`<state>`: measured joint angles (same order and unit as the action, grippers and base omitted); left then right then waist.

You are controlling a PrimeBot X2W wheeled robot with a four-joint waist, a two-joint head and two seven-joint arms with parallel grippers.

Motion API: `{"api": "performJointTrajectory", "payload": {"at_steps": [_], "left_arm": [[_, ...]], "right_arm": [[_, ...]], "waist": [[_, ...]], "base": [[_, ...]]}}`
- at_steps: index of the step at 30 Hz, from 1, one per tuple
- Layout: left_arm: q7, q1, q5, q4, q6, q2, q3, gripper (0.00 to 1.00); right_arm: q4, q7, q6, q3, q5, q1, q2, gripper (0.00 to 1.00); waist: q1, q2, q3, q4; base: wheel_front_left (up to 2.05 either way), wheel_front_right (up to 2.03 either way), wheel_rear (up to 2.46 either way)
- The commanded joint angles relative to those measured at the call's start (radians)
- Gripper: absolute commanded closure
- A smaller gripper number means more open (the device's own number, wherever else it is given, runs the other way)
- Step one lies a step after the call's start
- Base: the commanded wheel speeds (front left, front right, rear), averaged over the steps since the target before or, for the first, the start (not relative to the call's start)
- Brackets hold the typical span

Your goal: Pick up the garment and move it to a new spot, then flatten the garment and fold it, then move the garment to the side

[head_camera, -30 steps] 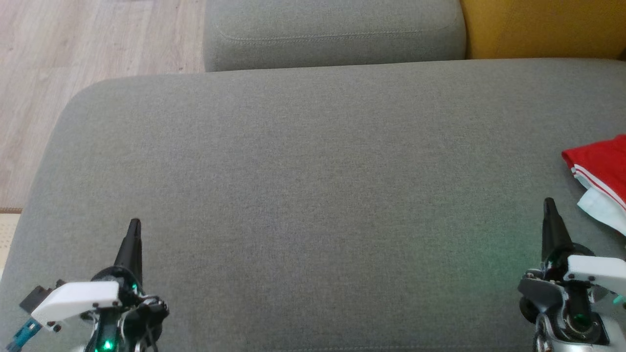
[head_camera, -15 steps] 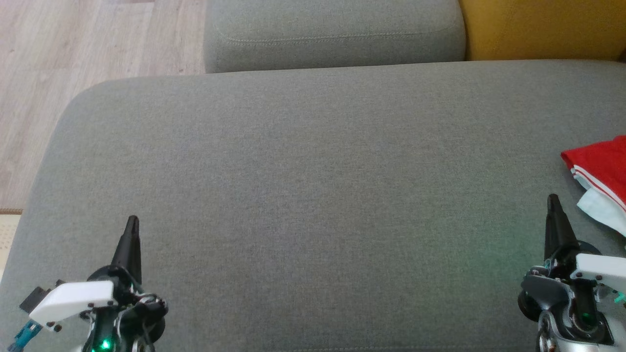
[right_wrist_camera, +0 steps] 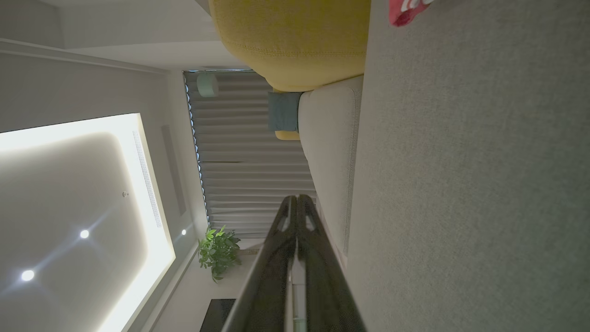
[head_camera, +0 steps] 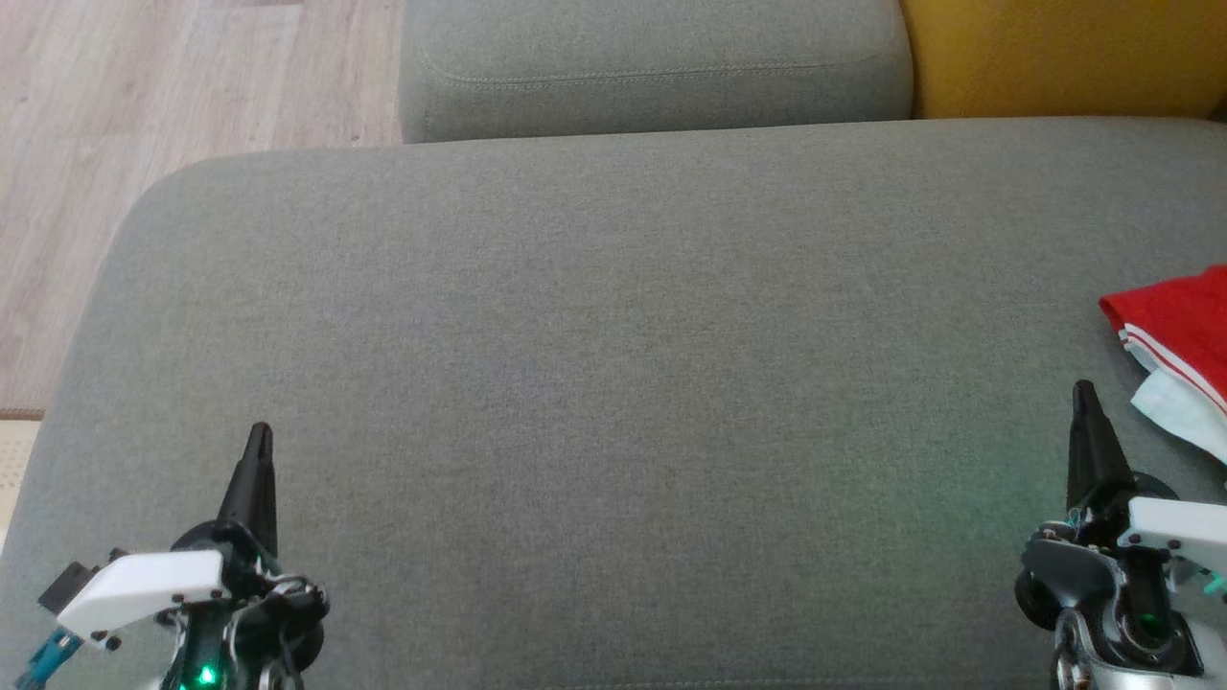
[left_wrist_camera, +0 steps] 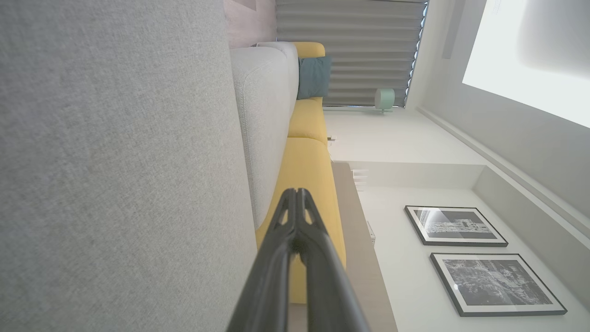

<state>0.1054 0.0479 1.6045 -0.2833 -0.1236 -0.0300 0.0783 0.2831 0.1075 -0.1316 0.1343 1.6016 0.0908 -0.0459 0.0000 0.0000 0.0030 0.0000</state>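
Observation:
The garment (head_camera: 1179, 335) is a red jersey with white striped trim and a white inside, bunched at the right edge of the grey sofa seat (head_camera: 613, 383); most of it runs out of the head view. A red corner of the garment (right_wrist_camera: 403, 11) also shows at the top of the right wrist view. My right gripper (head_camera: 1083, 395) is shut and empty at the lower right, just left of the garment and apart from it. My left gripper (head_camera: 260, 433) is shut and empty at the lower left. Both pairs of fingers are pressed together in the wrist views (left_wrist_camera: 297, 193) (right_wrist_camera: 295, 199).
A grey back cushion (head_camera: 652, 67) lies behind the seat, with a yellow cushion (head_camera: 1064, 53) to its right. Wooden floor (head_camera: 144, 115) lies beyond the seat's left edge. A pale rug corner (head_camera: 14, 460) shows at the far left.
Both grippers have shifted very slightly in the head view; the garment has not moved.

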Motion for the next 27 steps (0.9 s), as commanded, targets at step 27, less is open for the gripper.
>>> {"api": "performJointTrajectory", "payload": {"at_steps": [27], "left_arm": [[0.008,0.06,0.004,0.038,-0.007,-0.02,0.035,1.0]], "right_arm": [[-0.038,0.006,0.001,-0.021,0.007,0.017,-0.004,1.0]], "waist": [[0.0,0.0,0.0,0.0]], "base": [[0.0,0.0,0.0]]}}
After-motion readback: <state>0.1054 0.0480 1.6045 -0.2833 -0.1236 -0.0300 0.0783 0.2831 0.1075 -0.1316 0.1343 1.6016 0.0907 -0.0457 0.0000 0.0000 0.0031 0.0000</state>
